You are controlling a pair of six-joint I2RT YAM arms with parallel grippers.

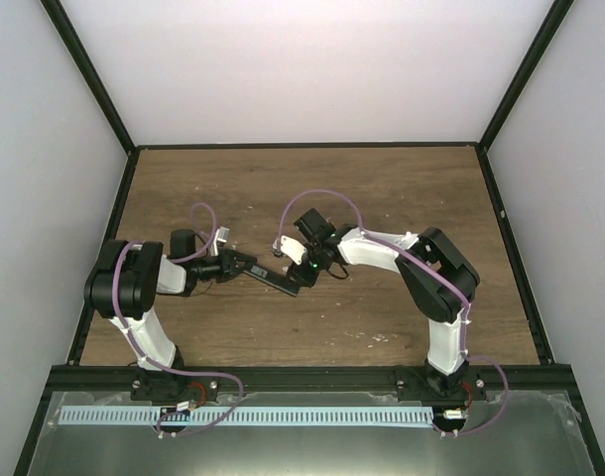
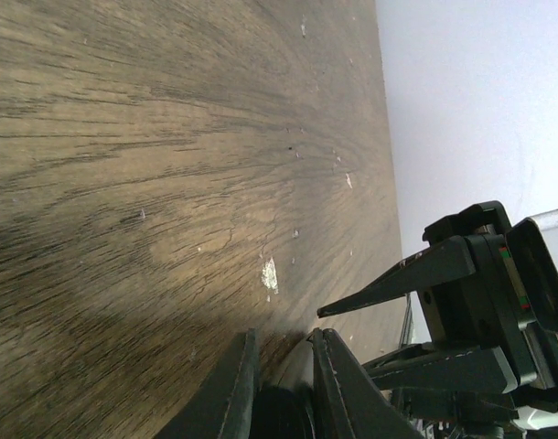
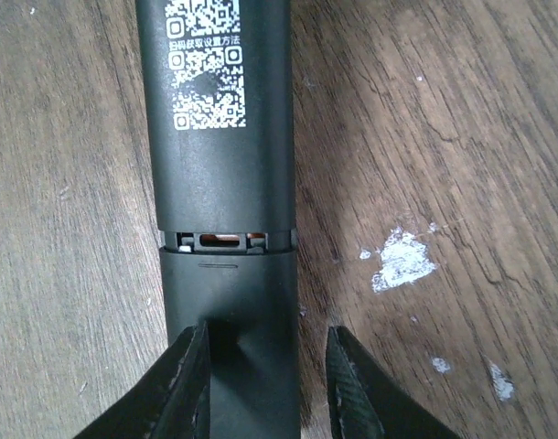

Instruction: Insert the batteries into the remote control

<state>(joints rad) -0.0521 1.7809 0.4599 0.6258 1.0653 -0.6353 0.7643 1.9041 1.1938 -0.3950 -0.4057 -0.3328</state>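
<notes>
remote control (image 3: 222, 283) | end between right fingers (image 3: 357, 391) | gap on one side

remote control (image 3: 226, 137): black, white QR codes (image 3: 206, 55) | table (image 3: 69, 229): brown wood grain, white flecks (image 3: 402, 261) beside remote control | cables (image 1: 322, 191): purple

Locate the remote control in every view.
Top external: remote control, centre, between left claw and right claw.
Left wrist: bottom edge, dark end held in the left claw.
Right wrist: centre, running top to bottom, QR codes up.
Shared landmark: white chip beside it, wrist views only.
</notes>
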